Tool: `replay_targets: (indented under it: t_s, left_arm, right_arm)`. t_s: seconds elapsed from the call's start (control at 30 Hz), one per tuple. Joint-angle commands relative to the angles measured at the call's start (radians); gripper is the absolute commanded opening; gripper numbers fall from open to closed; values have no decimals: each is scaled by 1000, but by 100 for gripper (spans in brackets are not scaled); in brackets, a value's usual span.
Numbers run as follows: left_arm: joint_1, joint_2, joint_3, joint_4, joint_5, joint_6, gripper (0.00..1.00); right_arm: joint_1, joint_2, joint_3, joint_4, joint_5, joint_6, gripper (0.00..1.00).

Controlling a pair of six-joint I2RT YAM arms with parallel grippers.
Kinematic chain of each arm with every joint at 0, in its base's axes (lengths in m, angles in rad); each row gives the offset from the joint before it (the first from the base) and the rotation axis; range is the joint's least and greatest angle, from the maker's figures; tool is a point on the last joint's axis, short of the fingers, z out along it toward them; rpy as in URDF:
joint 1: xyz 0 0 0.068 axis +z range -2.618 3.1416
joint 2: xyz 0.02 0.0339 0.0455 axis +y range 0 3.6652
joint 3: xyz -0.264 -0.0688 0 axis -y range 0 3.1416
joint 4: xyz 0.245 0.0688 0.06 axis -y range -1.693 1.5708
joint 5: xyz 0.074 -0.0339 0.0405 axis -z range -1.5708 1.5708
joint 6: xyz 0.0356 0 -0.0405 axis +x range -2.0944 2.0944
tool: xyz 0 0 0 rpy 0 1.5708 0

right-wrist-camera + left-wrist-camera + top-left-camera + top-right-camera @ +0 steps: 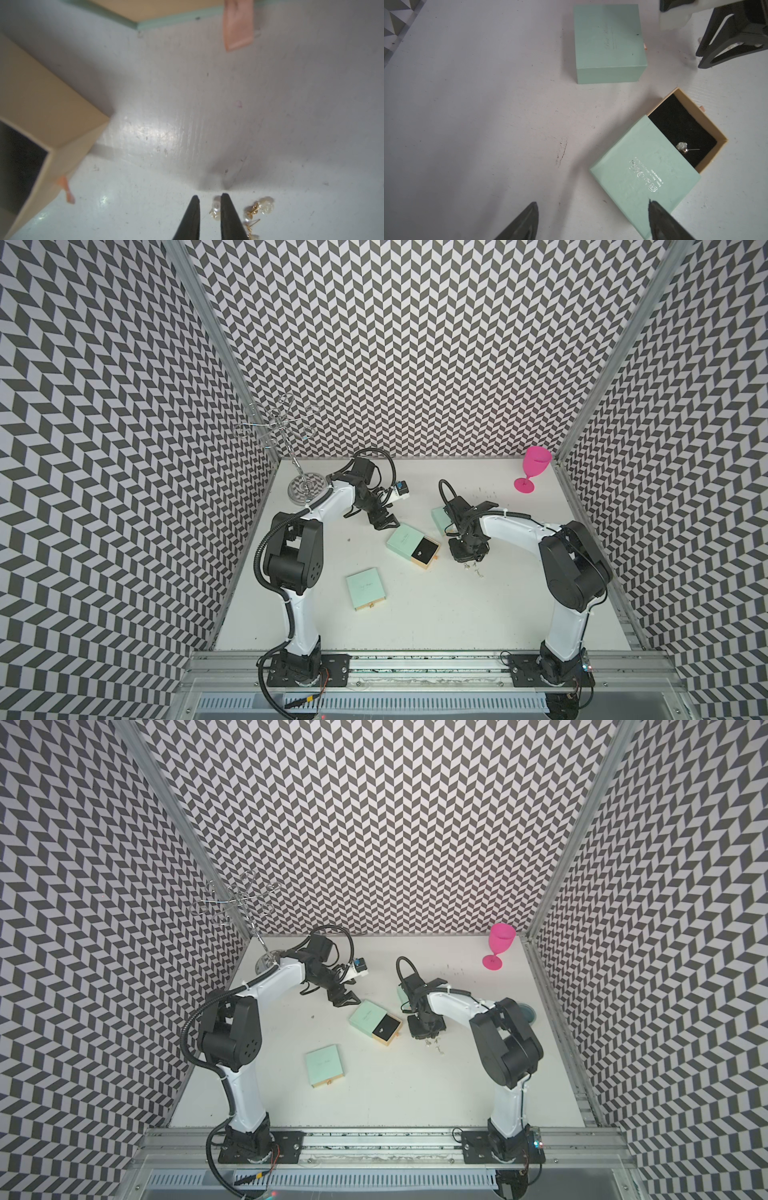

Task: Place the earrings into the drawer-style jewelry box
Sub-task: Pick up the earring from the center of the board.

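The drawer-style jewelry box (pixel 405 540) (pixel 365 1016) is mint green, and its tan drawer (pixel 708 124) is slid partly out. One earring (pixel 683 146) lies on the drawer's black lining. More earrings (pixel 476 570) (pixel 435 1046) lie loose on the table to the right of the box. My right gripper (pixel 209 198) (pixel 468 558) is down on the table among them. Its jaws are narrowly open, and one pale-beaded earring (pixel 216 207) sits in the gap against one finger. The other earrings (pixel 259 209) lie just beside it. My left gripper (pixel 592 201) (pixel 386 524) hovers open at the box's far corner and holds nothing.
A second mint box (pixel 368 588) (pixel 608 41) lies shut nearer the front. A third mint box (pixel 439 517) sits behind the right arm. A pink goblet (pixel 534 468) stands at the back right, a wire stand (pixel 306 488) at the back left.
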Motion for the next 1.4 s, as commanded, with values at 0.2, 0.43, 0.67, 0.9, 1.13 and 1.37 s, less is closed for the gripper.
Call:
replay_targets:
  t_s: [0.2,0.43,0.67,0.9,1.13,1.37]
  left_arm:
    - [2,-38,-13,-14,25,13,84]
    - [1,-39,-17,-12,25,14,84]
    - [-1,-38,-20,-9,25,15,84]
    - [-1,-42,-22,-9,22,17,84]
    - [-2,-41,-19,-9,21,18,84]
    - [-2,-42,-20,-11,21,22,84]
  right_arm:
    - [-3,-2,-28,11,2,-2,17]
    - [0,-16,-49,14,-4,7,18]
    - [1,-29,-79,28,-14,11,17]
    - [4,-28,-81,32,-15,10,13]
    - [4,-43,-30,-3,7,4,11]
    - [4,-57,59,-69,9,-2,11]
